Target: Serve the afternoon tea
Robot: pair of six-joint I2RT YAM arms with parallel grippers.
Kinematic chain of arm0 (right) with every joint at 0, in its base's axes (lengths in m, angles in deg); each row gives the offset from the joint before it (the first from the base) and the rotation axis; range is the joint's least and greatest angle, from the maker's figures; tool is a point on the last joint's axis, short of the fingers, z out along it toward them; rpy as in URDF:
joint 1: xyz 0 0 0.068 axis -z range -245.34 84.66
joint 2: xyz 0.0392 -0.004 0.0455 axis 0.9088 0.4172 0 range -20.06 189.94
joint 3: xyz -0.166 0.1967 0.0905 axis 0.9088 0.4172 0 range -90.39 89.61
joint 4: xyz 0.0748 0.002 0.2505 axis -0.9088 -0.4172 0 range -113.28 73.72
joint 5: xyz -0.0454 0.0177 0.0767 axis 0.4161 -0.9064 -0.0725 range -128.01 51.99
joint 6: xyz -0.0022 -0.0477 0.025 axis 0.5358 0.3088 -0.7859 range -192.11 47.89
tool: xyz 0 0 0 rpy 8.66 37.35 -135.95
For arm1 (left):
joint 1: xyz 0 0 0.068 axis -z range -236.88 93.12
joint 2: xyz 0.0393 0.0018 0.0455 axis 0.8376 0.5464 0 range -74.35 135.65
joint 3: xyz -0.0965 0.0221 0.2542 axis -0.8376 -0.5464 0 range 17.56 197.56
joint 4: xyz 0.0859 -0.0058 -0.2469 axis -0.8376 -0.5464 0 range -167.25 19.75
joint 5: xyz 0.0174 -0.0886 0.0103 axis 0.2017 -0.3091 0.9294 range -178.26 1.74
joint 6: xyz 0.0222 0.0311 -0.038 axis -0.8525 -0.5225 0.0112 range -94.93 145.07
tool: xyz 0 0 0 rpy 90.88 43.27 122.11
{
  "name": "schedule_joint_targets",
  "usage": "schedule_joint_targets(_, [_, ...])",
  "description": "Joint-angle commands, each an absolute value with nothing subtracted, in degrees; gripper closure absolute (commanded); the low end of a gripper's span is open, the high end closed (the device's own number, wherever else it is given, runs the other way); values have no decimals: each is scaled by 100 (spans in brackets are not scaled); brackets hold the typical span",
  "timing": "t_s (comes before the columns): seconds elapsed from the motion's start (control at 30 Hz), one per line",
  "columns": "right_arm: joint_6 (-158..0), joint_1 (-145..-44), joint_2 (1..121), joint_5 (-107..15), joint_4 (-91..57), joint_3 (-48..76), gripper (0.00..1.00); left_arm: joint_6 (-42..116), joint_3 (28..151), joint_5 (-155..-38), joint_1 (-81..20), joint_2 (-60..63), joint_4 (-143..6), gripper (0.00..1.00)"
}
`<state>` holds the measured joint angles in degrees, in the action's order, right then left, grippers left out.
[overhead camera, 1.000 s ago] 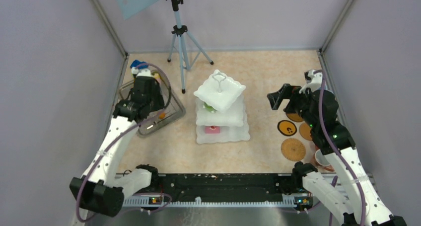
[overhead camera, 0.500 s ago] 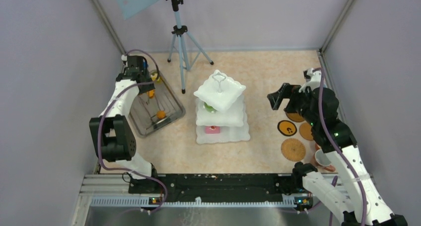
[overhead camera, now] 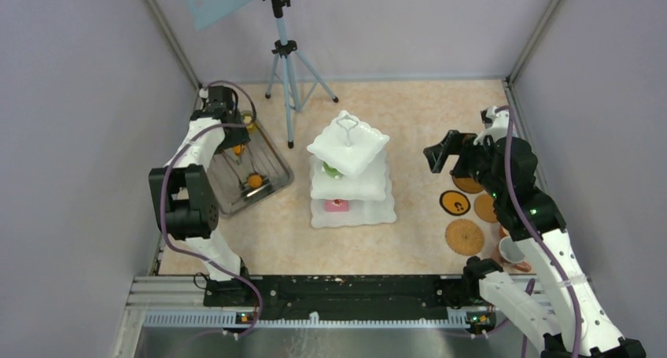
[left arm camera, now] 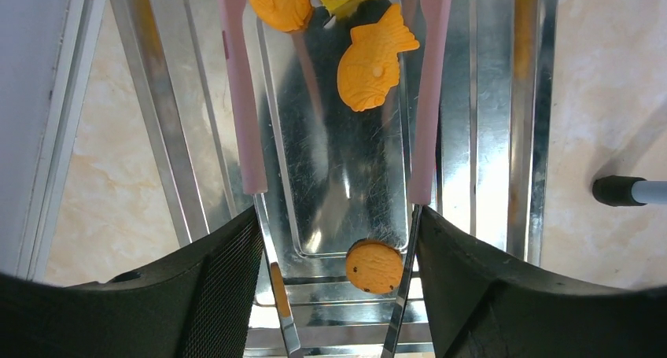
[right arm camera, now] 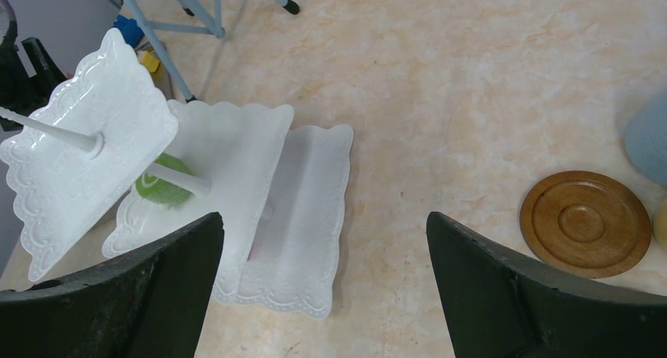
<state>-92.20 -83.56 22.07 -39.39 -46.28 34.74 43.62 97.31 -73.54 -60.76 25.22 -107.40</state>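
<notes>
My left gripper [left arm camera: 338, 216] [overhead camera: 224, 126] hangs over the steel tray's far end, partly open and holding steel tongs [left arm camera: 245, 98] whose pink tips stand spread apart. Between those tips lies an orange fish-shaped pastry [left arm camera: 370, 59]. A second orange pastry [left arm camera: 279, 0] lies beyond it, and a round orange cookie [left arm camera: 374, 267] [overhead camera: 254, 181] nearer my fingers. The white three-tier stand [overhead camera: 348, 149] [right arm camera: 86, 138] carries a green pastry [overhead camera: 332, 170] [right arm camera: 161, 186] and a pink one [overhead camera: 337, 205]. To the right of the stand, my right gripper [overhead camera: 440, 157] [right arm camera: 324, 216] hovers open and empty.
The steel tray [overhead camera: 267, 165] [left arm camera: 472, 138] sits against the left wall. A tripod [overhead camera: 287, 67] stands behind the stand. Round brown coasters [overhead camera: 465, 236] [right arm camera: 582, 223] lie at the right, with a pinkish mug [overhead camera: 513, 252] near the right arm and a blue mug [right arm camera: 649, 138] beyond.
The left arm has swung back and reached toward the tray's far left end, and the tongs have spread wider. The right arm has stayed still.
</notes>
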Motion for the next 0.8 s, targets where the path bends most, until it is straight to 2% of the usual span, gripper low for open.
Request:
schedule_joint_targets(0.0, [-9184,-8405,2253,-3983,-4457,3262,1,4492,10037,-7412,-6143,2650,-10703,28])
schedule_joint_targets(0.53, [-9192,-8405,2215,-3950,-4492,3260,1,4353,10304,-7365,-6268,3086,-10517,37])
schedule_joint_targets(0.77, [-9215,-8406,2196,-3954,-4505,3240,1,4344,10369,-7343,-6277,3217,-10509,37])
